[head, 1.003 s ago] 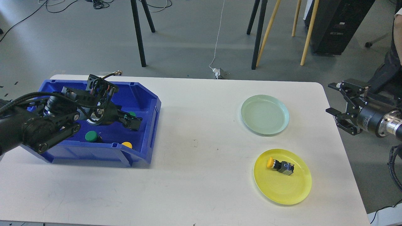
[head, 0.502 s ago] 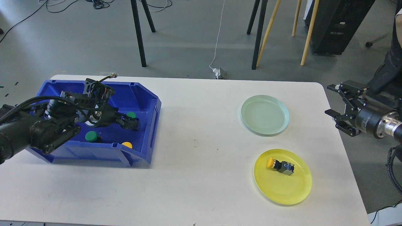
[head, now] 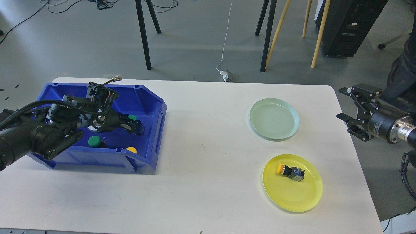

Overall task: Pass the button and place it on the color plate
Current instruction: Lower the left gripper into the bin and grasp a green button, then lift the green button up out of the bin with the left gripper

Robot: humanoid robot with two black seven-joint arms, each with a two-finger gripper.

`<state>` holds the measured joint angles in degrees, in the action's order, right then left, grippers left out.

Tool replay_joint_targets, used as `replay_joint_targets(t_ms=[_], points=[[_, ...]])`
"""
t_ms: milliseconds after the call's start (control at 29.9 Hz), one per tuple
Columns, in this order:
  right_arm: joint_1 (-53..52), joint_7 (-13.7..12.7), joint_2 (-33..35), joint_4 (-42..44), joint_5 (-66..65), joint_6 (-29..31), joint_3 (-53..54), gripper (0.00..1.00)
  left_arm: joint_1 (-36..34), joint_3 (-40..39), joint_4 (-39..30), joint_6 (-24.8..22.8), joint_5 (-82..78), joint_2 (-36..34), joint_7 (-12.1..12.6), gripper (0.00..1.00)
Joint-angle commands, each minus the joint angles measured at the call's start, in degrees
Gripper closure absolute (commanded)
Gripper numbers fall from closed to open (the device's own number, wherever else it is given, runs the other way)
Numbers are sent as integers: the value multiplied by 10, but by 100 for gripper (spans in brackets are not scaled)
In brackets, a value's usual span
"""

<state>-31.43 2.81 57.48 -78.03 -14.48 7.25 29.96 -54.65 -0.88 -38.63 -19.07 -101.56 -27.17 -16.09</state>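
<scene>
A blue bin (head: pixel 156 130) at the table's left holds a green button (head: pixel 94 140), a yellow button (head: pixel 131 149) and a second green button (head: pixel 132 117). My left gripper (head: pixel 136 126) is down inside the bin, right at the second green button and partly covering it. Its dark fingers cannot be told apart. A yellow button with a black body (head: pixel 290 171) lies on the yellow plate (head: pixel 299 198). The pale green plate (head: pixel 274 118) is bare. My right gripper (head: pixel 345 105) is open and empty, just past the table's right edge.
The white table (head: pixel 201 182) ends close to the right gripper. Black and wooden stand legs (head: pixel 266 35) and a white cable (head: pixel 224 48) are on the floor behind the table. A black cabinet (head: pixel 347 26) stands at the back right.
My left gripper has drawn back a little to the left and sunk onto the far green button in the bin. The right gripper has shifted only slightly.
</scene>
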Motion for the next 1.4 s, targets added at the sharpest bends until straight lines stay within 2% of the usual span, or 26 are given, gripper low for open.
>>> replay_joint_targets(t_ms=[0,100,435,602,669,803,903,1037,1204,1371], points=[[0,-1,0,9,0,0,0,16,-5,-2,-7,-1,2,-3,0,63],[0,-1,-4,29,0,0,-1,16,-10,-10,-34,-3,5,-33,-1,63],[-48,-2,-69,91,-2,1,-27,16,-31,-16,-195,-20,22,-226,-8,63],[-62,-2,-81,93,0,1,-29,15,-32,-94,-253,-24,23,-281,-7,62],[-66,-2,-81,93,0,1,-29,15,-39,-137,-264,-39,28,-286,-6,62],[-71,0,-84,93,1,1,-20,15,-79,-209,-265,-89,49,-272,0,63],[-79,4,-101,92,1,0,-11,15,-112,-236,-262,-89,95,-229,12,63],[-80,6,-107,86,4,0,23,15,-157,-234,-252,-89,210,-173,51,62],[-82,6,-117,69,4,0,65,15,-189,-227,-225,-89,324,-95,72,62],[-101,12,-133,53,3,1,77,15,-198,-227,-180,-89,369,-19,76,62]])
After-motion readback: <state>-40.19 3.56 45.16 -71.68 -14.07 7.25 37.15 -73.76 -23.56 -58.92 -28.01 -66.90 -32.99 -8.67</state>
